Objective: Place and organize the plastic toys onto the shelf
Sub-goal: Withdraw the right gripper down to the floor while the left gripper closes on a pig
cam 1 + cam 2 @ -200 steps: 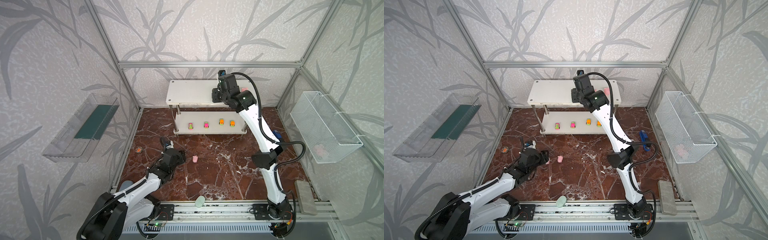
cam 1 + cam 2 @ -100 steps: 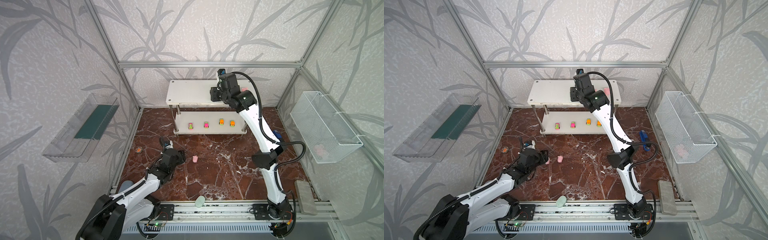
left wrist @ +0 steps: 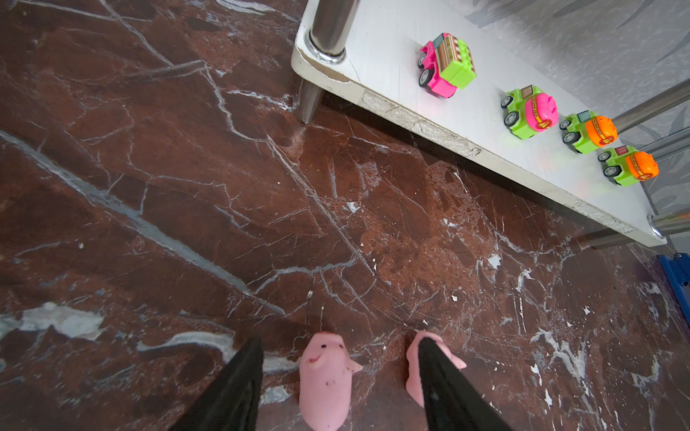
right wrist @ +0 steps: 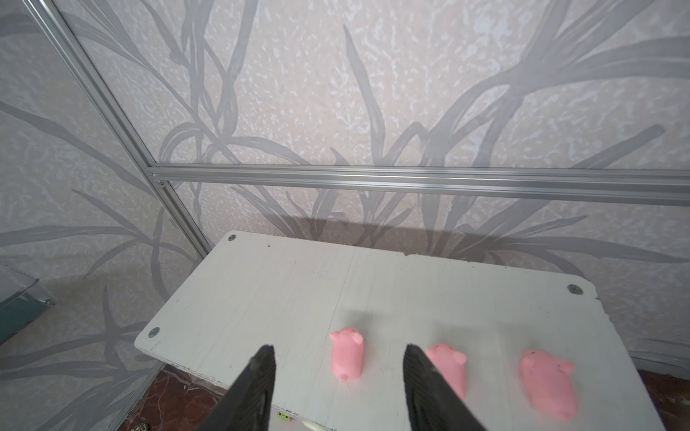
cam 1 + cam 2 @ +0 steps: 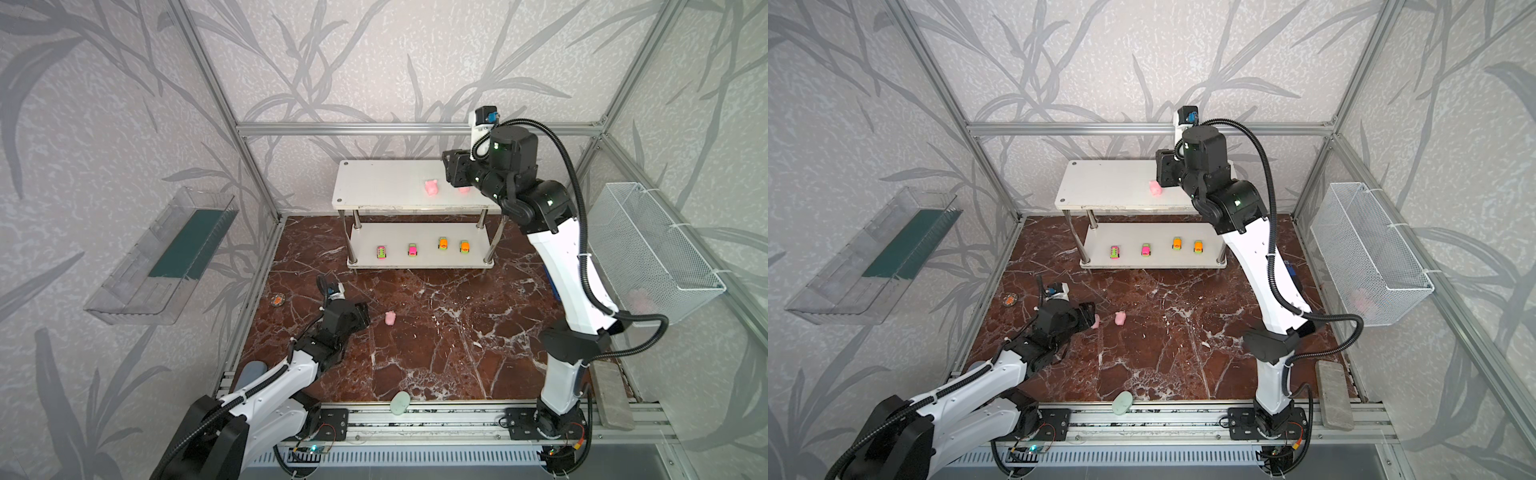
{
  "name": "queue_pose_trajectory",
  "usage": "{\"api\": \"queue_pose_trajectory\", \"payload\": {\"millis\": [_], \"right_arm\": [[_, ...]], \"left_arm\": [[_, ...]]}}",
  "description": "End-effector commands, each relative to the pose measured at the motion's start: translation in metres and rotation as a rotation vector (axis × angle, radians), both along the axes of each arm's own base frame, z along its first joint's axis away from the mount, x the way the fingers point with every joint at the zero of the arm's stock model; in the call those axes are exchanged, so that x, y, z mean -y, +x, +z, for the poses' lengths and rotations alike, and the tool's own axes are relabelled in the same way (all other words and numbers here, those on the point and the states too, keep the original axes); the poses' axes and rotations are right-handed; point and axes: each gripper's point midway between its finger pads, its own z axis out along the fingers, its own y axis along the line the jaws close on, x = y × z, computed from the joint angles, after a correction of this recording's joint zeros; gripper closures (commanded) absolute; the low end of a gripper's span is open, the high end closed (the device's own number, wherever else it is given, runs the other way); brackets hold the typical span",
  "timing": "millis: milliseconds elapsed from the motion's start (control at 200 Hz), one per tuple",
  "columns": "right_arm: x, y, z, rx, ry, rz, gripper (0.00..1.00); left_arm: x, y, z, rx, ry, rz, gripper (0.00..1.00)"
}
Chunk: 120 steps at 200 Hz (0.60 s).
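Pink, smooth plastic pig figure [image 3: 325, 380] lies on the glossy red-brown marble floor [image 3: 168, 194], untouched between the spread fingers of our left gripper [image 3: 339, 340]. Farther off, our right gripper [image 4: 338, 349] hangs spread near a second pig [image 4: 347, 354] on the white two-tier shelf [image 4: 261, 298]; four green-trimmed toy cars [image 5: 411, 250] line its lower board.

A mint-green oval [image 5: 400, 402] lies at the front edge of the bench [image 5: 436, 332]. A grey block [image 5: 611, 395] sits by its front right corner.
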Motion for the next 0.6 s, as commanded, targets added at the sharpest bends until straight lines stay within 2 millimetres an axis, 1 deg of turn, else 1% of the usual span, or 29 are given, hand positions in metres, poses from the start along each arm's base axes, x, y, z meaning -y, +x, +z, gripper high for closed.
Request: {"api": "queue_pose_trajectory", "payload": {"millis": [0, 35, 40, 50, 115, 125, 135, 180, 185, 225, 230, 265, 285, 290, 305, 395, 510, 525, 555, 595], "right_arm": [[0.007, -0.02, 0.005, 0.046, -0.003, 0.037, 0.44], [0.012, -0.032, 0.007, 0.072, 0.014, 0.047, 0.44], [0.012, -0.035, 0.01, 0.081, 0.02, 0.05, 0.44], [0.011, -0.035, 0.003, 0.073, 0.014, 0.054, 0.44], [0.018, -0.057, -0.005, 0.104, 0.024, 0.07, 0.44], [0.02, -0.06, -0.003, 0.115, 0.031, 0.071, 0.44], [0.02, -0.063, -0.008, 0.111, 0.027, 0.074, 0.44], [0.022, -0.077, -0.02, 0.117, 0.024, 0.086, 0.44], [0.023, -0.08, -0.018, 0.122, 0.026, 0.089, 0.44], [0.024, -0.091, -0.034, 0.11, 0.019, 0.1, 0.44], [0.025, -0.093, -0.034, 0.114, 0.023, 0.102, 0.44], [0.025, -0.102, -0.052, 0.091, 0.014, 0.114, 0.44], [0.027, -0.109, -0.056, 0.093, 0.02, 0.121, 0.44], [0.026, -0.108, -0.061, 0.084, 0.017, 0.121, 0.44], [0.029, -0.113, -0.065, 0.081, 0.023, 0.123, 0.44], [0.036, -0.134, -0.11, 0.025, 0.025, 0.139, 0.44], [0.056, -0.16, -0.157, -0.032, 0.041, 0.133, 0.44], [0.059, -0.163, -0.16, -0.034, 0.046, 0.131, 0.44], [0.063, -0.168, -0.174, -0.054, 0.047, 0.126, 0.44], [0.07, -0.176, -0.185, -0.067, 0.053, 0.123, 0.44]], "left_arm": [[-0.007, -0.006, -0.006, -0.018, 0.003, 0.022, 0.35], [-0.007, -0.007, -0.006, -0.021, 0.005, 0.021, 0.35], [-0.007, -0.007, -0.006, -0.022, 0.005, 0.02, 0.35], [-0.007, -0.007, -0.007, -0.024, 0.005, 0.018, 0.35], [-0.006, -0.01, -0.011, -0.037, 0.011, 0.006, 0.35], [-0.006, -0.011, -0.012, -0.04, 0.012, 0.004, 0.35], [-0.006, -0.011, -0.012, -0.043, 0.012, 0.003, 0.35], [-0.005, -0.013, -0.015, -0.055, 0.014, -0.007, 0.35], [-0.005, -0.013, -0.015, -0.057, 0.014, -0.008, 0.35], [-0.004, -0.015, -0.018, -0.068, 0.016, -0.018, 0.35], [-0.004, -0.015, -0.018, -0.07, 0.016, -0.019, 0.35], [-0.003, -0.017, -0.021, -0.082, 0.017, -0.029, 0.35], [-0.002, -0.017, -0.022, -0.089, 0.018, -0.033, 0.35], [-0.002, -0.017, -0.022, -0.09, 0.019, -0.034, 0.35], [-0.002, -0.018, -0.023, -0.097, 0.021, -0.038, 0.35], [0.001, -0.02, -0.027, -0.12, 0.029, -0.056, 0.35], [0.006, -0.02, -0.029, -0.144, 0.038, -0.093, 0.35], [0.007, -0.02, -0.029, -0.148, 0.041, -0.098, 0.35], [0.008, -0.019, -0.028, -0.151, 0.044, -0.107, 0.35], [0.01, -0.018, -0.028, -0.158, 0.05, -0.115, 0.34]]}}
